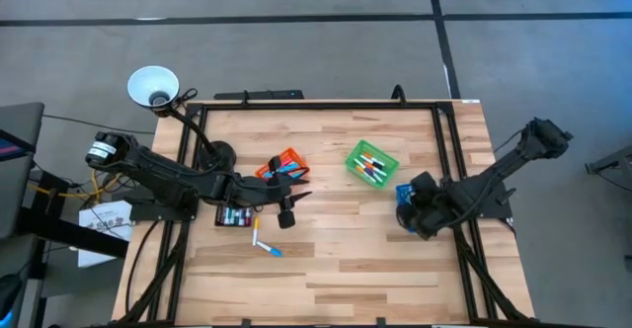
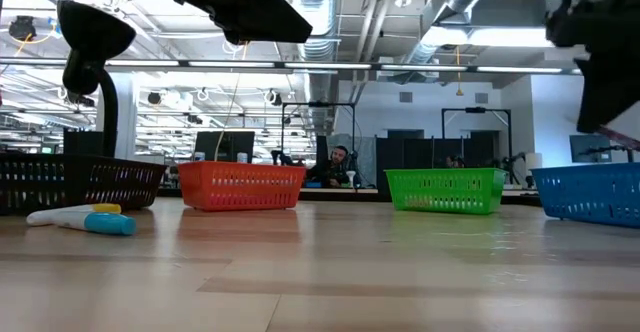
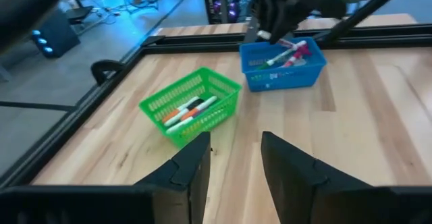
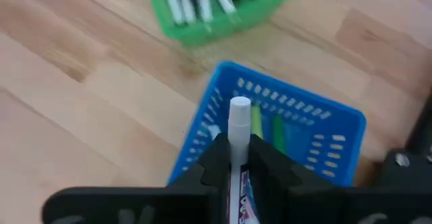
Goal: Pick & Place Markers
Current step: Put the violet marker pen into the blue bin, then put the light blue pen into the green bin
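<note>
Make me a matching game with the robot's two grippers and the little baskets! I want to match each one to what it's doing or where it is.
Things:
1. right gripper
2. left gripper
3. green bin
4. two loose markers

States or places:
A. lying bare on the wooden table, just in front of the black bin
B. open, holding nothing
C. shut on a white-capped marker, above the blue bin
D. holds several markers, sits between the orange bin and the blue bin

Pairs: 1-C, 2-B, 3-D, 4-A
</note>
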Tool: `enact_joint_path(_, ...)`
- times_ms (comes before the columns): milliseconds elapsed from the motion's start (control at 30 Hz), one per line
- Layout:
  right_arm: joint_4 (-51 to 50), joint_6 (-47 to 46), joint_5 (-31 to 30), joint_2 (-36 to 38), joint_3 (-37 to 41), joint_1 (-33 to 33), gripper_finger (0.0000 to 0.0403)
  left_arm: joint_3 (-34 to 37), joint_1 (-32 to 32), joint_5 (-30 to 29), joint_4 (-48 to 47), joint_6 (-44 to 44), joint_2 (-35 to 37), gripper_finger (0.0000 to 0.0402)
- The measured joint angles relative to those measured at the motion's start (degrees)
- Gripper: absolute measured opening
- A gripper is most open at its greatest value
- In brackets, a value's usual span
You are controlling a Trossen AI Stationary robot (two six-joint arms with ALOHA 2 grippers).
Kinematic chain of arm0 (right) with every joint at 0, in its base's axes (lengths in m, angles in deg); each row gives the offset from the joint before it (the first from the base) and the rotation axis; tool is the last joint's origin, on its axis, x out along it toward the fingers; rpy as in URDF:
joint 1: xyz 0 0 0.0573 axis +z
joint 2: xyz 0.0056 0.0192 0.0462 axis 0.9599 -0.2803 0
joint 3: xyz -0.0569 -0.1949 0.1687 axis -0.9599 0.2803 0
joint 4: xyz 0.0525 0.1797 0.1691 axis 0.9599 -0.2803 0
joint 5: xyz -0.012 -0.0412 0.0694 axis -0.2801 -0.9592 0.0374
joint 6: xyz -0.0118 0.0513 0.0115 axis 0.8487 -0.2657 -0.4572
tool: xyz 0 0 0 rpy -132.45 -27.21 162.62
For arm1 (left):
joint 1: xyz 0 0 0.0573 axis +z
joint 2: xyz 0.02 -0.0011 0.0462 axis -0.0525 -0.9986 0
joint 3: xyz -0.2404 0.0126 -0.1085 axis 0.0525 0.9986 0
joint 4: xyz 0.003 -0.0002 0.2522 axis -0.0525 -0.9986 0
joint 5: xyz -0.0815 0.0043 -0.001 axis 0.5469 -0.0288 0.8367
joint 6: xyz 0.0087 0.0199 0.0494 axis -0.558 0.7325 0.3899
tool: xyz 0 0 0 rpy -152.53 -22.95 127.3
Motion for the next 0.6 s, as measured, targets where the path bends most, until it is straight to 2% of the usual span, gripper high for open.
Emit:
enact_joint_path(133, -1.8, 3.8, 4.7, -2.3, 0.1, -2.6, 0.0077, 0.0, 0.0, 2.4, 0.0, 0.0, 0.0, 0.0129)
enact_joint_path(400, -1.1, 10.1, 12.5, -3.5, 0.1, -7.3, 0.0176, 0.0, 0.0, 2.9, 0.0, -0.2, 0.0, 0.0129)
enact_joint_path(600, -0.3, 10.6, 15.1, -3.5, 0.1, -8.8, 0.0199, 0.0, -0.2, 2.9, 0.0, -1.9, 0.0, 0.0129)
